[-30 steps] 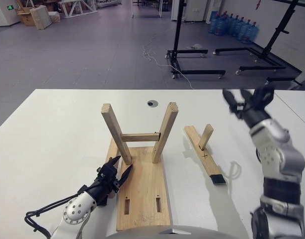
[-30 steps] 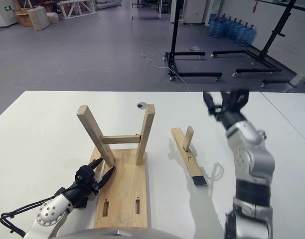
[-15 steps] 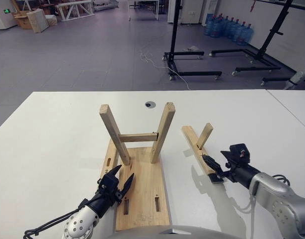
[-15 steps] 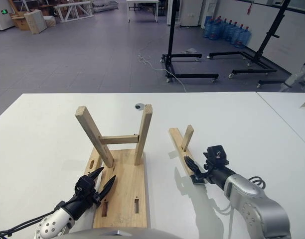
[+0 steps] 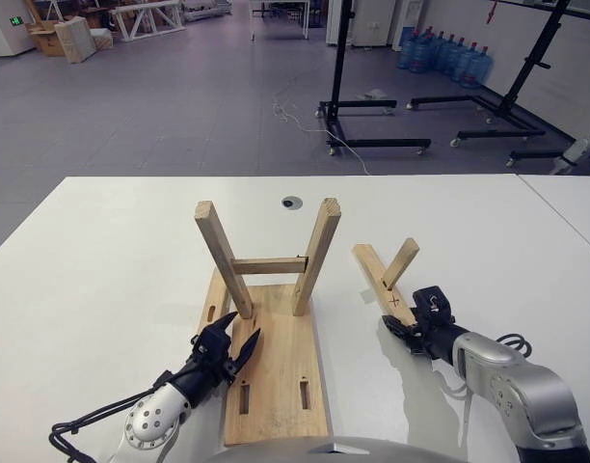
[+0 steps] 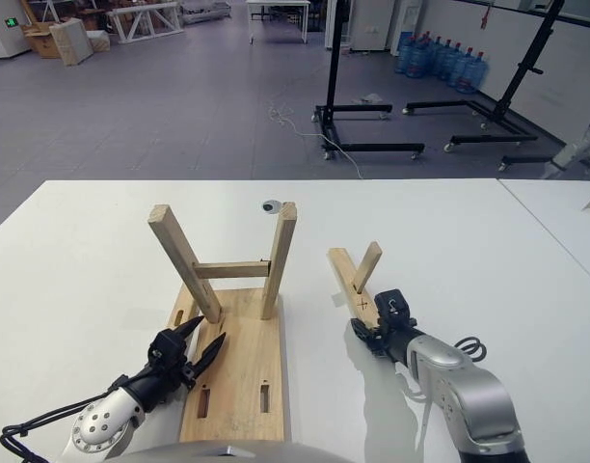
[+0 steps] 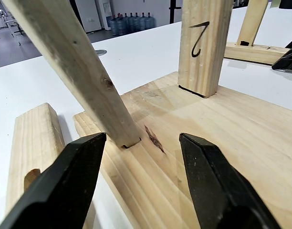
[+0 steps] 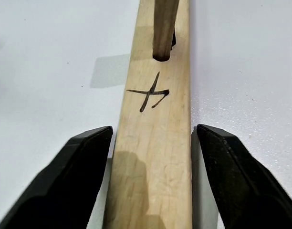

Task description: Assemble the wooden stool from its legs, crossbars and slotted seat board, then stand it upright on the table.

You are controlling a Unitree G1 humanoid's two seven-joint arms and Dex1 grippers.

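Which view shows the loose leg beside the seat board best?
Right wrist view: the loose leg lies close between open fingers, mark clear. Eye views show it whole but small; left wrist view, a far glimpse.

The right gripper (image 5: 399,326) is no longer raised high over the far right of the table: it comes down and then slides left along the table, and now its open fingers (image 8: 81,171) stand on both sides of the near end of the loose leg (image 5: 377,268). The short crossbar (image 5: 401,260) on this leg leans a little more to the right. The left gripper (image 5: 233,333) first draws back along the seat board (image 5: 281,376), then moves again toward the base of the left upright leg (image 5: 223,256)
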